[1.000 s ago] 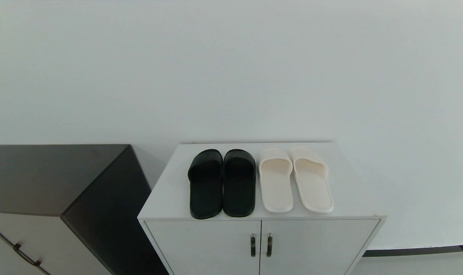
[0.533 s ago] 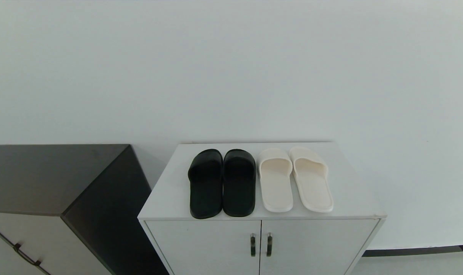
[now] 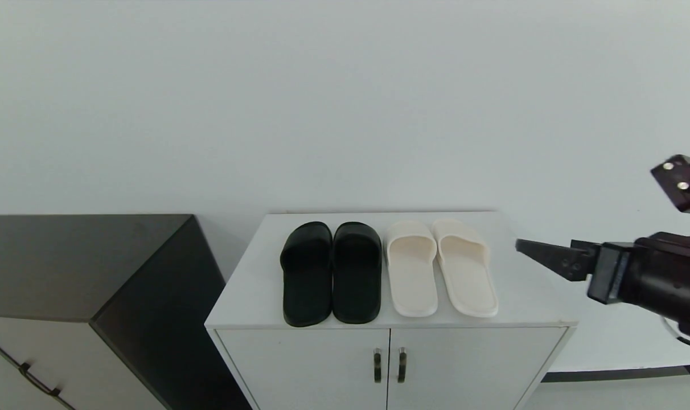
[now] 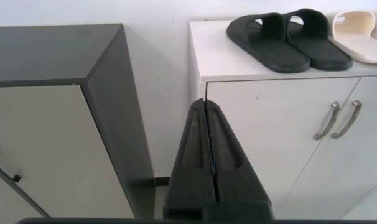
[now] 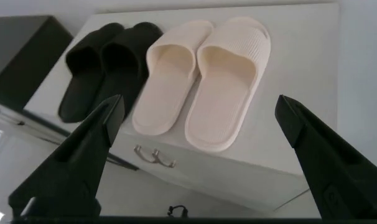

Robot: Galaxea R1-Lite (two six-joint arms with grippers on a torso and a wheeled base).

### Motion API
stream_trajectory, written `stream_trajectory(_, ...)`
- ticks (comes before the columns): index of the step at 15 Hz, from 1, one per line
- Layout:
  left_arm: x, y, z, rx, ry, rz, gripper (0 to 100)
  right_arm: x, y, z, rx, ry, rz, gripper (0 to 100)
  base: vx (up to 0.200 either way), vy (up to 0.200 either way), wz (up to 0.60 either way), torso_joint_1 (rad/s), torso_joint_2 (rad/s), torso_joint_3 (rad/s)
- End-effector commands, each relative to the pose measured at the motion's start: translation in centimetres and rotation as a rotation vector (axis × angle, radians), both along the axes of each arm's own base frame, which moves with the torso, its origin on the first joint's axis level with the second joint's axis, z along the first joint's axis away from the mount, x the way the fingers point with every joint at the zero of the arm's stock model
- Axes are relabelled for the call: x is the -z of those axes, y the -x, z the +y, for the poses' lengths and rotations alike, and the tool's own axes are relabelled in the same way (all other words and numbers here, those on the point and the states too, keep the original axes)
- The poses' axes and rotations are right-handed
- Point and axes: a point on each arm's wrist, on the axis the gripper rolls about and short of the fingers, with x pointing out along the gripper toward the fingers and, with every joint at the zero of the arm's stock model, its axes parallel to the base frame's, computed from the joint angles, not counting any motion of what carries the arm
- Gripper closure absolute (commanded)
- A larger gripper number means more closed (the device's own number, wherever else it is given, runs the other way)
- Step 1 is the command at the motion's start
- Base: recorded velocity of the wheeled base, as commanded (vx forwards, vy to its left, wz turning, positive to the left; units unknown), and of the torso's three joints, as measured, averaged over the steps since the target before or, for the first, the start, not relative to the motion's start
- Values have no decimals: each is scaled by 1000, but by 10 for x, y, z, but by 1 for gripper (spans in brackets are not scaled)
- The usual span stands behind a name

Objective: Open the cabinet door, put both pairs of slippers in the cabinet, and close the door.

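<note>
Head view: white cabinet (image 3: 254, 302), both doors shut, door handles (image 3: 377, 365) side by side at the centre seam; black slippers (image 3: 331, 273) and cream slippers (image 3: 440, 267) paired on its top, black to the left; right gripper (image 3: 587, 208) off the cabinet's right edge, arm roughly level, spread wide, holding nothing, apart from the cream pair; dark cabinet (image 3: 83, 262) at left.

Left wrist view: left gripper (image 4: 204, 109) pressed together, nothing between; low, facing the gap between dark cabinet (image 4: 51, 50) and white cabinet (image 4: 269, 124); black slippers (image 4: 288, 40) above and beyond.

Right wrist view: right gripper (image 5: 200, 102) tilted down over the cabinet top; cream slippers (image 5: 201, 78) framed between its fingers (image 5: 83, 162), untouched; black slippers (image 5: 104, 65) beside one finger.
</note>
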Motion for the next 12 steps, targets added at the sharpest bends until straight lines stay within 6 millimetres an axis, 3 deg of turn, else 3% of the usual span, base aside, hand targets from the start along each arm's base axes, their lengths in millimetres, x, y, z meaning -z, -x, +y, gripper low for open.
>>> stream_trajectory(1,0,0,0,0,0,1,100,16,-43,50,59,82,62,0,0,0,0,0,0,0)
stream_trajectory(6,0,0,0,-2,0,1,100,45,-83,101,176,160,24,0,0,0,0,0,0,0)
stream_trajectory(12,0,0,0,-2,2,1,100,85,-106,133,223,205,16,0,0,0,0,0,0,0)
